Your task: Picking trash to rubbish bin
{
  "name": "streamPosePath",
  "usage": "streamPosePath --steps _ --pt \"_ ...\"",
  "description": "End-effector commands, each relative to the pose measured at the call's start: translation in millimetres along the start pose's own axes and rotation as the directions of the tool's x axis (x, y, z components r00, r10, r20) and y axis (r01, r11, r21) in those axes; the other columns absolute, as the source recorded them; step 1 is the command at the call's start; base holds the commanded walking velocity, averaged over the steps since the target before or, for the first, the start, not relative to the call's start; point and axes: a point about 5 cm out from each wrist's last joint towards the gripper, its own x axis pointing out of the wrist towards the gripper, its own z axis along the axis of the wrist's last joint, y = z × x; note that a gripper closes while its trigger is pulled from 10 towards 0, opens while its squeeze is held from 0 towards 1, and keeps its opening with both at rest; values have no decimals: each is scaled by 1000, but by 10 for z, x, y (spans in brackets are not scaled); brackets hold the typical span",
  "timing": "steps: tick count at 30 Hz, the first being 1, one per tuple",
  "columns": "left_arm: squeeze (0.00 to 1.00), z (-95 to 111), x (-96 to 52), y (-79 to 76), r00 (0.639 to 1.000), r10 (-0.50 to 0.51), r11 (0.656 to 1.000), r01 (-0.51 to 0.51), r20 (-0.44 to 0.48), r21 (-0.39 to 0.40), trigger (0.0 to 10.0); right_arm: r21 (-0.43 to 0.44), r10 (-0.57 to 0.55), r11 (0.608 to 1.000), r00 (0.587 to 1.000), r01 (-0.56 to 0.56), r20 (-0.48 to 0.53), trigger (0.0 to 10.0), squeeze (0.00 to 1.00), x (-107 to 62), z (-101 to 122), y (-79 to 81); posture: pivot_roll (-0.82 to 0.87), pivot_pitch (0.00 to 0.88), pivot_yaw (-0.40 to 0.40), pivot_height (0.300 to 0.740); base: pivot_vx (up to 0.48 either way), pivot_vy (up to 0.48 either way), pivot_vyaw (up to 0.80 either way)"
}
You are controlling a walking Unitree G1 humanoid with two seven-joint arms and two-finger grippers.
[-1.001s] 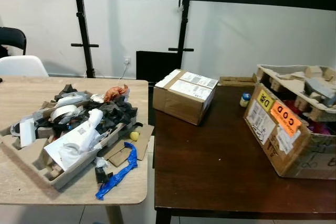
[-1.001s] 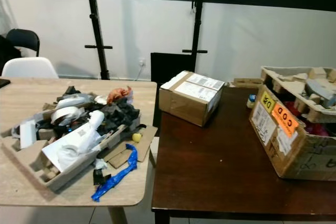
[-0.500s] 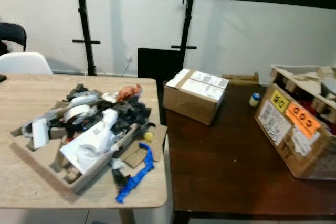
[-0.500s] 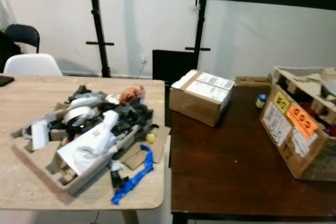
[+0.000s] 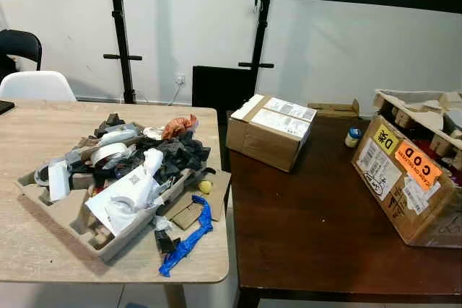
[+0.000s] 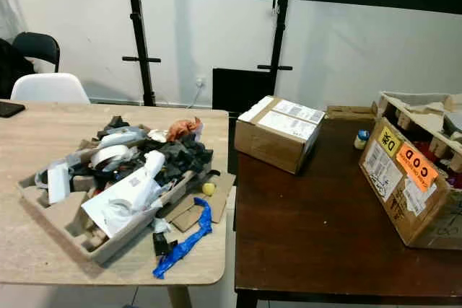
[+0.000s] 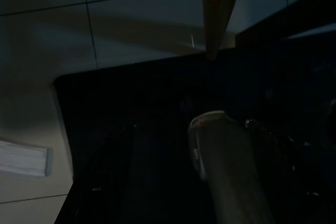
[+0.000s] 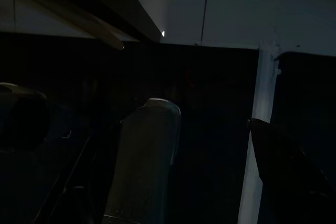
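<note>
Pale wood surface (image 5: 29, 128) on the left, separated by a narrow gap from a dark brown surface (image 5: 310, 243) on the right. Heaped near the pale surface's front right corner: a trash pile (image 5: 137, 171) of black scraps, white plastic and torn card, sitting in and spilling over a moulded pulp tray (image 5: 61, 214). On top of the heap, a white tape roll (image 5: 108, 154) and a crumpled white bag (image 5: 126, 196); at its far side, an orange wrapper (image 5: 178, 126). Just off the tray toward the right edge, a small yellow ball (image 5: 205, 187) resting on flat cardboard pieces (image 5: 189, 214), with a twisted blue strip (image 5: 186, 239) trailing toward the front edge.

On the dark surface, near its far left corner, a sealed cardboard box (image 5: 271, 133) with white labels. At the right edge, a bigger open box (image 5: 404, 185) bearing an orange COD sticker, pulp packing stacked over its top. Between the two boxes, toward the far edge, a small blue-lidded jar (image 5: 352, 137).

Behind the pale surface, a white chair (image 5: 36, 86) and a black chair (image 5: 20, 42).

Left gripper (image 7: 173, 129) and right gripper (image 8: 210, 124) hanging low in deep shade over floor tiles, beside the undersides of the surfaces. Too dark to tell whether either set of jaws is parted or closed, or holding anything.
</note>
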Motion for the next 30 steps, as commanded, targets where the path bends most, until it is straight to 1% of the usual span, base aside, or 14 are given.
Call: streamPosePath --steps 1,11,24,30 --pt "0 21 8 -22 1000 -3 999 3 2 -38 10000 14 -9 1000 1000 9 5 10000 0 -6 17 -21 88 0 -51 740 0 0 0" --pt "0 40 12 -30 1000 -6 999 6 7 -48 10000 13 -9 1000 1000 9 11 10000 0 -9 43 -25 87 0 -51 740 -48 0 0" --pt "0 40 14 -48 1000 -12 999 13 7 -50 10000 12 -13 1000 1000 13 13 10000 0 -10 48 -30 85 0 -49 740 -270 0 0" --pt "0 44 15 -49 1000 -16 999 16 7 -49 10000 12 -13 1000 1000 13 12 10000 0 -9 37 -30 85 0 -50 740 -357 0 0"
